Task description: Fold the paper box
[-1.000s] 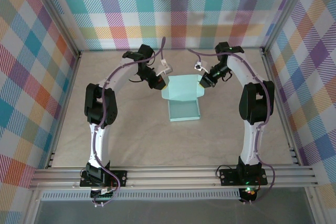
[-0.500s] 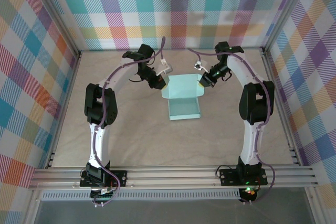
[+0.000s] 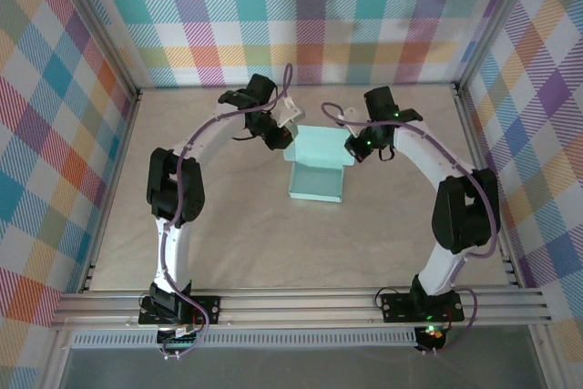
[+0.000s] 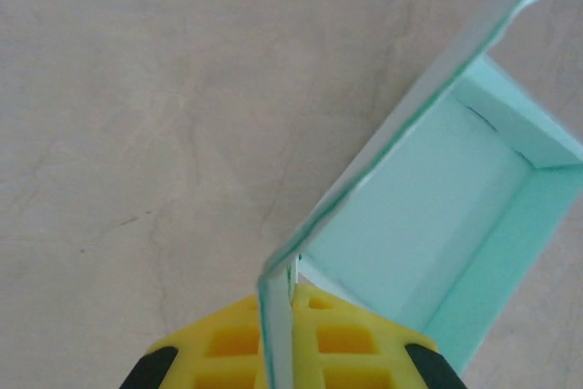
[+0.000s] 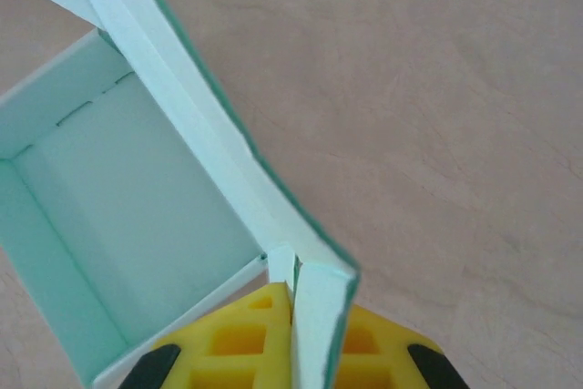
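The paper box [image 3: 316,181] is pale mint-green card, a shallow tray with its lid panel raised at the far side, in the middle of the table. My left gripper [image 3: 282,137] is shut on the lid's left corner; its yellow pads [image 4: 228,353] pinch the folded card edge [image 4: 278,334]. My right gripper [image 3: 352,147] is shut on the lid's right corner, yellow pads [image 5: 241,343] clamped on the folded flap [image 5: 314,316]. The open inside of the box [image 4: 428,207] [image 5: 118,198] lies below both wrists.
The beige table top [image 3: 246,234] stretches around the box. Plaid walls stand at the back and both sides [image 3: 55,134]. An aluminium rail [image 3: 301,302] with the arm bases runs along the near edge.
Both grippers have moved slightly with the lid's corners. The lid panel has risen steeper and looks narrower, and the box has shifted slightly away from the rail.
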Tool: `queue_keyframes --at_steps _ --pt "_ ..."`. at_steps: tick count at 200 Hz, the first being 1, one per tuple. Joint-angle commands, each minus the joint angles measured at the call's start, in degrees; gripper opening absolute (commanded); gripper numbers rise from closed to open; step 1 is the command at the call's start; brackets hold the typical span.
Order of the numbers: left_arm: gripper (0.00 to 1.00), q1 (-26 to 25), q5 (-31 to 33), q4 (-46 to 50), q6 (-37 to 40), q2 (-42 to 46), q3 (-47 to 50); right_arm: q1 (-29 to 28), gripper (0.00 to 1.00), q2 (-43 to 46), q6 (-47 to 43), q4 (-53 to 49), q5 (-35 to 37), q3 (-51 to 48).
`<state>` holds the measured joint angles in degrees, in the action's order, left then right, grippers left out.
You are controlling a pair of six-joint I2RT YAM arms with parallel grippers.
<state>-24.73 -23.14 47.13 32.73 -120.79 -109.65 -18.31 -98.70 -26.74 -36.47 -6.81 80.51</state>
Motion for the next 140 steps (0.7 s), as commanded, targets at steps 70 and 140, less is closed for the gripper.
queue_keyframes --at_steps 70,140 --pt "0.00 -7.48 10.98 -3.02 -15.78 5.57 2.12 -5.45 0.00 8.99 18.29 14.23 15.21 -10.29" --pt "0.00 -7.70 11.29 -15.00 -36.44 11.55 10.74 -5.89 0.00 10.90 34.17 20.84 18.01 -13.33"
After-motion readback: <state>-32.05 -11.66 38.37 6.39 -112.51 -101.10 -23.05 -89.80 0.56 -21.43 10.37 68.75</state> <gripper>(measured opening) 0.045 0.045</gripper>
